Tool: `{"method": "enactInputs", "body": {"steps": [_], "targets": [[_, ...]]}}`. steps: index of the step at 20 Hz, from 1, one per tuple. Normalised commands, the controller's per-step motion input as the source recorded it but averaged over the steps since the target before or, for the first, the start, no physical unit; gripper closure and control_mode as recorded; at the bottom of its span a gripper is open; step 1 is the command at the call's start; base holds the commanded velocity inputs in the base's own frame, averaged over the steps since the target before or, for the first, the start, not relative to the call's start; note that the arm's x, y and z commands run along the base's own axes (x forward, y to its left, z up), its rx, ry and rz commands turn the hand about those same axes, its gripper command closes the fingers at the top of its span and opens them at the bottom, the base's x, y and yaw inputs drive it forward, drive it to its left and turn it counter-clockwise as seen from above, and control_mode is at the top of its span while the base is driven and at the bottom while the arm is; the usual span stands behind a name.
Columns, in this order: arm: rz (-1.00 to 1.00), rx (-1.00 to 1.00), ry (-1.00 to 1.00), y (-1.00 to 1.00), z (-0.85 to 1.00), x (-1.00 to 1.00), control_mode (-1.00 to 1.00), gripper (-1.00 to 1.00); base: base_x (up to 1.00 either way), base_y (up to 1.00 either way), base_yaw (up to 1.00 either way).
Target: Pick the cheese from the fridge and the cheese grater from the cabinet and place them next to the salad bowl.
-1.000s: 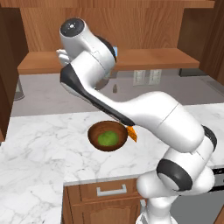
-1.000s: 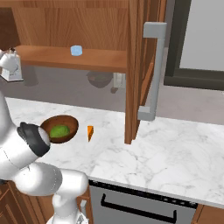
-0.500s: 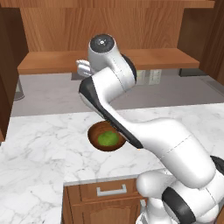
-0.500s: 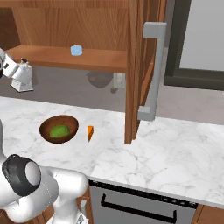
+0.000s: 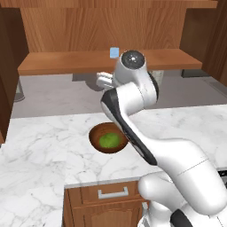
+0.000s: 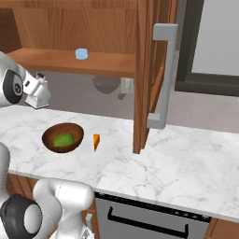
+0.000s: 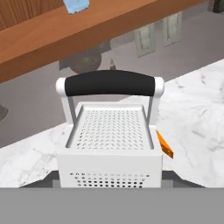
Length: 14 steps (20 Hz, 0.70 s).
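Right base view shows the biggest change: the arm has swung from the left edge of the picture toward the middle of the counter (image 6: 186, 154), so the gripper (image 6: 33, 92) now hangs in the air below the long shelf of the cabinet (image 6: 70, 60) and above the marble, to the left of and a little farther back than the salad bowl (image 6: 63, 137). One second ago it was at the far left edge of the picture, at about the shelf's height; in the left base view the upper arm has also turned from left to right across the bowl. The grater (image 6: 39, 94) travels with it. In the hand view the grater (image 7: 110, 140) sits directly in front of the camera with its dark handle on top, and the fingers are hidden behind its body, so the grip itself I cannot see; since the grater hangs free in the air with the hand, I judge the fingers are clamped on its sides. The cheese (image 6: 96, 141) lies already on the counter just right of the bowl, and in the hand view its orange corner (image 7: 164, 146) appears beside the grater. A small blue cup (image 6: 81, 53) stays on the shelf. So the cheese part looks done, and what remains is to lower the grater onto the marble near the bowl, probably behind it, toward its right, and release it upright.
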Motion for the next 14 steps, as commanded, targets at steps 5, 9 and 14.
{"method": "enactInputs", "body": {"steps": [5, 9, 14], "targets": [[0.19, 0.00, 0.00, -0.44, -0.36, 0.00, -1.00, 1.00, 0.00, 0.00, 0.00], [0.19, 0.00, 0.00, -0.41, -0.38, 0.00, -1.00, 1.00, 0.00, 0.00, 0.00], [0.13, -0.01, 0.00, -0.32, -0.35, 0.03, -1.00, 1.00, 0.00, 0.00, 0.00]]}}
